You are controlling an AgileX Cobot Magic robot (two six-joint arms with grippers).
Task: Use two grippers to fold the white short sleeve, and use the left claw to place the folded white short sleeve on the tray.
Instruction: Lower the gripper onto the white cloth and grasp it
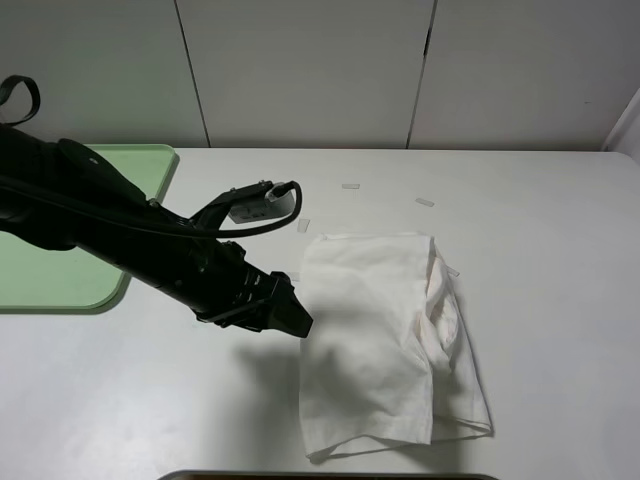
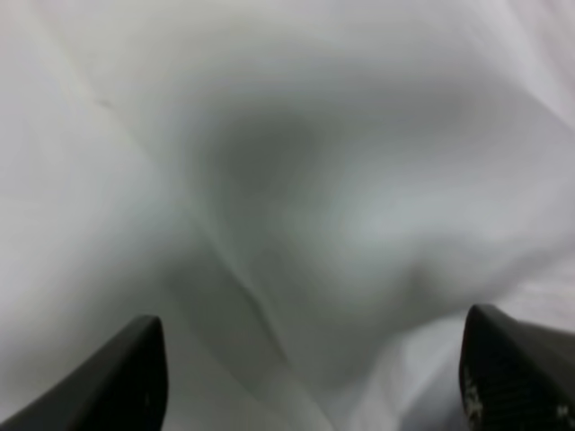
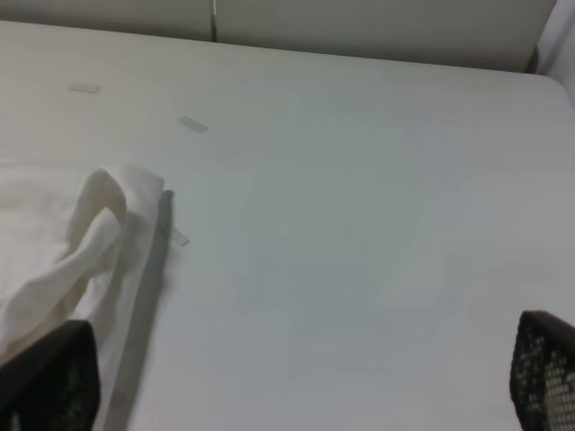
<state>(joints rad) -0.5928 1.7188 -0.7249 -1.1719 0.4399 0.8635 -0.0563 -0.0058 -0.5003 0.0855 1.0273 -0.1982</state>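
At the shirt's left edge you find the left claw [image 1: 296, 322], its jaws spread apart with nothing between them; your left wrist view shows both fingertips [image 2: 135, 373] wide of each other over blurred white cloth. Beyond it lies the white short sleeve [image 1: 385, 335]: off-white, thin, folded into a tall rectangle on the table [image 1: 540, 300], wrinkled, with a bunched ridge of fabric along its right side and a loose layer trailing at the near right corner. Your right gripper [image 3: 296, 382] stands fully open, its two tips at either side of the right wrist view, empty, with the shirt's bunched edge near one tip. Small pale tape strips [image 1: 350, 186] dot the table behind. Far left sits the tray [image 1: 60, 270], light green, partly hidden by the arm.
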